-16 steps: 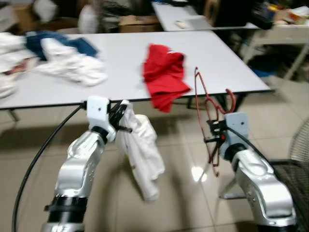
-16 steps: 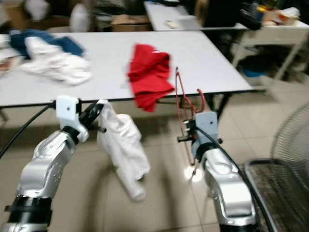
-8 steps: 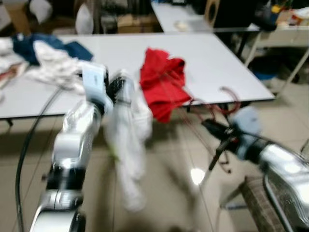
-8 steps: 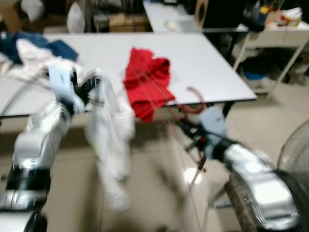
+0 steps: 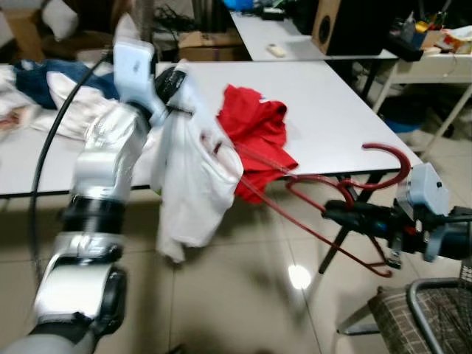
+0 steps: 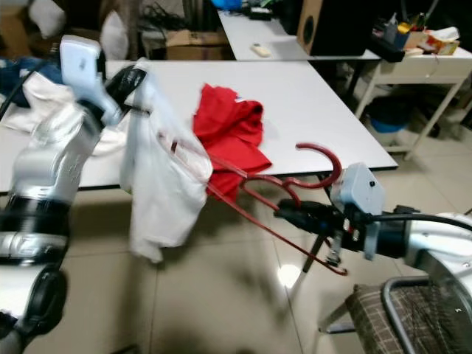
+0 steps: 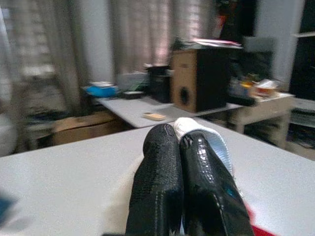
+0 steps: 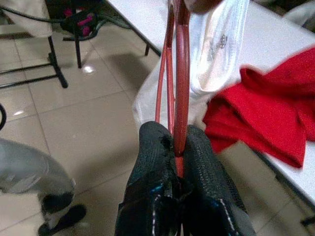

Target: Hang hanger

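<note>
My left gripper [image 5: 175,80] is raised over the table edge, shut on the top of a white garment [image 5: 193,184] that hangs down from it. In the left wrist view its fingers [image 7: 162,187] pinch the white cloth [image 7: 209,140]. My right gripper [image 5: 332,215], low on the right, is shut on a red wire hanger [image 5: 389,150] held sideways, hook up. The hanger's far end reaches into the white garment's opening. In the right wrist view the hanger [image 8: 179,73] runs from the fingers [image 8: 152,162] to the garment [image 8: 216,49].
A red garment [image 5: 254,136] lies on the white table [image 5: 332,110], draped over its front edge behind the hanger. White and blue clothes [image 5: 66,96] are piled at the table's left. A second table with a speaker [image 5: 354,26] stands behind. A checked chair [image 5: 428,317] sits at bottom right.
My left arm lifted the white garment from below the table edge to above it. My right gripper swung the hanger from upright to sideways, its end now in the garment.
</note>
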Tool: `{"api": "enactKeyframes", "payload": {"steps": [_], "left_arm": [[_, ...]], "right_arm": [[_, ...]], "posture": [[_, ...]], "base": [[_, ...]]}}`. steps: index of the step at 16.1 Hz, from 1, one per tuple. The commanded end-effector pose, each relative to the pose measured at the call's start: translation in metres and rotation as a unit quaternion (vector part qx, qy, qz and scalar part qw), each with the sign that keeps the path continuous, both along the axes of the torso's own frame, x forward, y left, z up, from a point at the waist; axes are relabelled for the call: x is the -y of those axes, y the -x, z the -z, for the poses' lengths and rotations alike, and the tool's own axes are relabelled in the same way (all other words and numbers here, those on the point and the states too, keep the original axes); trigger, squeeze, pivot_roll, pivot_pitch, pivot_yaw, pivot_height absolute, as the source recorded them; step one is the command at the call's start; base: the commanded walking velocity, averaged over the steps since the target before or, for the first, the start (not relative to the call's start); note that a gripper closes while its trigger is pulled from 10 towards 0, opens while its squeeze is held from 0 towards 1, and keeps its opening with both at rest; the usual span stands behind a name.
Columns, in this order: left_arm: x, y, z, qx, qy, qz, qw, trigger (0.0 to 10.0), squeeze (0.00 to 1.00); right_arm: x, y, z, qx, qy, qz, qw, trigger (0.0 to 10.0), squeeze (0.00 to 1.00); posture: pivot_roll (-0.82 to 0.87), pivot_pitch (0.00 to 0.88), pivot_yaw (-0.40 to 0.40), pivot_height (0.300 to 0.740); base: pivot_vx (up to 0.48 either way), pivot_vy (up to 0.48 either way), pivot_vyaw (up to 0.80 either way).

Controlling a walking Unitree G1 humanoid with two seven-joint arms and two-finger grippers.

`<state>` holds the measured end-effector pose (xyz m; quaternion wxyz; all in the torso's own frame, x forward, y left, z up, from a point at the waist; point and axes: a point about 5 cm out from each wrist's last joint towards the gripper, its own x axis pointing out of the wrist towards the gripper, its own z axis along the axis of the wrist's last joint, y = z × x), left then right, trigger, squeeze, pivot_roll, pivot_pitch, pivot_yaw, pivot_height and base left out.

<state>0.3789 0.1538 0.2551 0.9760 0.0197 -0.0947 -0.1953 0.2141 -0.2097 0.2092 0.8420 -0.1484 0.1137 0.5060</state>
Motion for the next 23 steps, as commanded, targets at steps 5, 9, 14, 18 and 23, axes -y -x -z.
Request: {"api": "enactKeyframes", "payload": {"steps": [5,9,14,18,23], "left_arm": [[0.012,0.003,-0.041,0.059,0.005,0.055,0.997,10.0,0.0],[0.022,0.013,-0.053,0.079,0.008,0.086,0.993,10.0,0.0],[0.03,0.031,-0.072,0.107,0.01,0.129,0.986,10.0,0.0],[0.037,0.051,-0.103,0.154,0.043,0.18,0.971,10.0,0.0],[0.045,0.069,-0.136,0.199,0.096,0.232,0.947,10.0,0.0]], "right_arm": [[-0.011,-0.017,0.005,-0.011,0.031,-0.033,0.999,10.0,0.0],[-0.023,-0.036,0.009,0.005,0.055,-0.047,0.997,10.0,0.0],[-0.028,-0.074,0.004,0.05,0.084,-0.005,0.995,10.0,0.0],[-0.015,-0.132,-0.046,0.205,0.097,0.136,0.964,10.0,0.0],[0.012,-0.142,-0.212,0.475,-0.122,0.287,0.823,10.0,0.0]], "posture": [[-0.11,0.0,-0.019,0.74],[-0.1,0.0,-0.034,0.74],[-0.1,0.0,-0.052,0.74],[-0.11,0.0,-0.055,0.74],[-0.11,0.0,-0.058,0.74]], "base": [[0.359,0.0,0.0],[0.368,0.0,0.0],[0.371,0.0,0.0],[0.372,0.0,0.0],[0.372,0.0,0.0]]}}
